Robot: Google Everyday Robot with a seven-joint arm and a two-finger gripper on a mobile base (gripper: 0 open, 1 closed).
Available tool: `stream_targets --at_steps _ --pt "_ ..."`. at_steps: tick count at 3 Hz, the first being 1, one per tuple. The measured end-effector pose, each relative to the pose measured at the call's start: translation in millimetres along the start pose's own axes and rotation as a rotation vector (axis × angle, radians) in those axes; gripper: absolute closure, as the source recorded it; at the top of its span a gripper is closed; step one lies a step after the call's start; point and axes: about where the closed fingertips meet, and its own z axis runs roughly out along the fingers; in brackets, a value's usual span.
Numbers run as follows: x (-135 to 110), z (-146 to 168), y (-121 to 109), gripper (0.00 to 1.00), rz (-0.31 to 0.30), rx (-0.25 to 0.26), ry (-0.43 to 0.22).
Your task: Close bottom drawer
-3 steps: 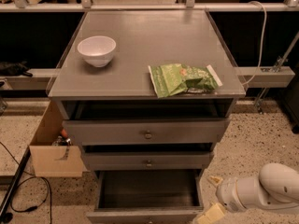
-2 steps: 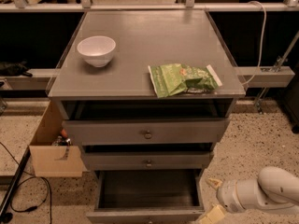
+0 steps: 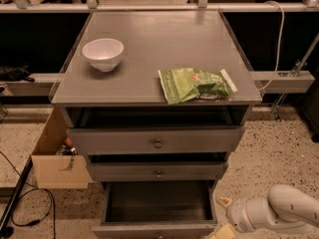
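Note:
The bottom drawer (image 3: 158,203) of the grey cabinet is pulled out, showing its dark empty box; its flat front (image 3: 149,231) sits at the lower edge of the view, knob cut off. My gripper (image 3: 223,217) is at the lower right, just beside the drawer's right front corner, on the end of the white arm (image 3: 279,214). Its pale fingertips (image 3: 223,202) show near the drawer's right side.
Above are the mid-width drawer (image 3: 158,171) and the widest drawer (image 3: 157,141), both slightly out. On the cabinet top (image 3: 149,44) sit a white bowl (image 3: 102,54) and a green snack bag (image 3: 194,83). A cardboard box (image 3: 56,158) stands at left on the speckled floor.
My arm and gripper have shifted slightly; the drawer stays open as before.

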Motion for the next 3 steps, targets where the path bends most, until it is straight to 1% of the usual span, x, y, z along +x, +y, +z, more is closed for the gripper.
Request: stream_targets --at_steps 1,3 --pt "32 33 -9 0.00 0.072 -0.013 -0.004" --pt "82 94 -31 0.00 0.182 -0.052 -0.029"
